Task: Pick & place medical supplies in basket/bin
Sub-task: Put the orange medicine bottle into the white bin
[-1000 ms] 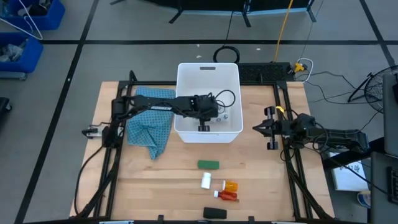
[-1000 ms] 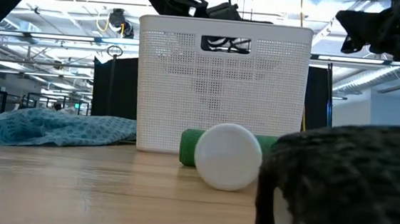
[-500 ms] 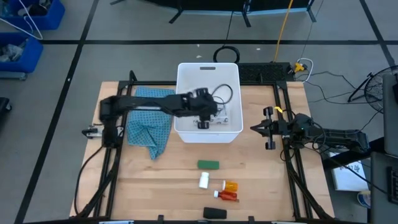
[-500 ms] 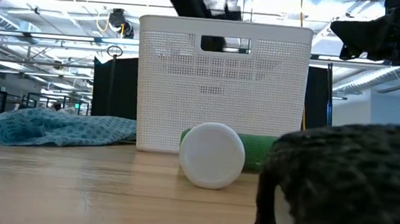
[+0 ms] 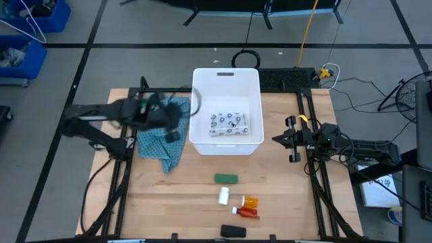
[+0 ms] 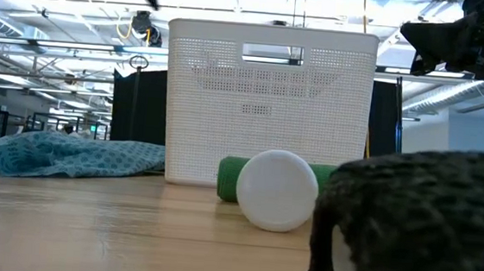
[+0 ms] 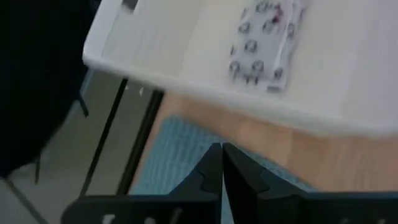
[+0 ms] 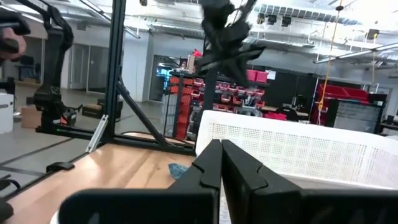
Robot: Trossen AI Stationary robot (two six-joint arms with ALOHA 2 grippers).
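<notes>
The white tub stands at the table's far middle. The speckled white pouch lies flat on its floor and also shows in the left wrist view. The green block, small white bottle, orange-red bottle and black oblong lie on the wood nearer the front edge. My left gripper is shut and hovers left of the tub, above the teal cloth. My right gripper is shut and waits in the air right of the tub.
The low view has the black oblong close in front, with the white bottle's round end and the green block before the tub wall. Black frame rails run along both table sides. Bare wood lies between tub and items.
My left gripper has risen out of the tub and swung fast toward the table's left, ending above the teal cloth. The speckled pouch, covered by the gripper before, now lies uncovered on the tub floor. The right arm has kept still.
</notes>
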